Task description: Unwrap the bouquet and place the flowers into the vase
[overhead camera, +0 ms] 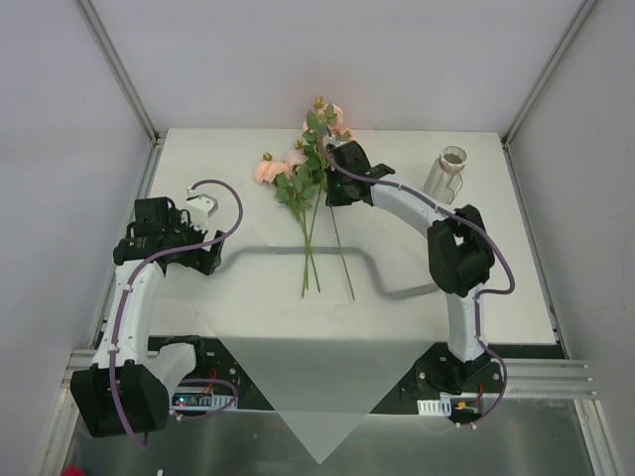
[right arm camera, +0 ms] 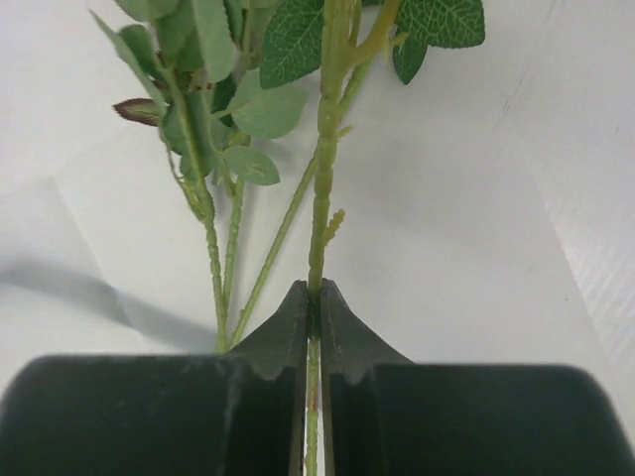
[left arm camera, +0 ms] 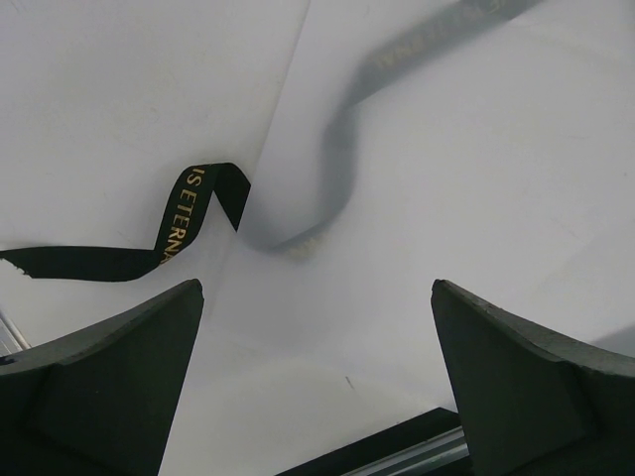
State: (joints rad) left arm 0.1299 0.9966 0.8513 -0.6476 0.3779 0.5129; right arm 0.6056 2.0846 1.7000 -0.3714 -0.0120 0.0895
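The bouquet lies unwrapped. Its flowers [overhead camera: 298,174], peach-pink roses on long green stems, rest on the flat white paper [overhead camera: 317,397] at the table's middle back. My right gripper [overhead camera: 330,198] is shut on the rightmost stem [right arm camera: 322,149], with the jaws pinched together around it [right arm camera: 315,288]. Three other stems [right arm camera: 213,248] lie just left of it. The vase [overhead camera: 448,174] stands upright at the back right, apart from the gripper. My left gripper [overhead camera: 205,260] hangs open [left arm camera: 317,288] over the paper's left edge, with nothing between its fingers.
A dark ribbon [left arm camera: 189,213] with gold lettering lies beside the paper's left edge. It runs on under the translucent sheet as a grey band [overhead camera: 288,253]. The paper's near corner hangs over the table's front edge [overhead camera: 322,451].
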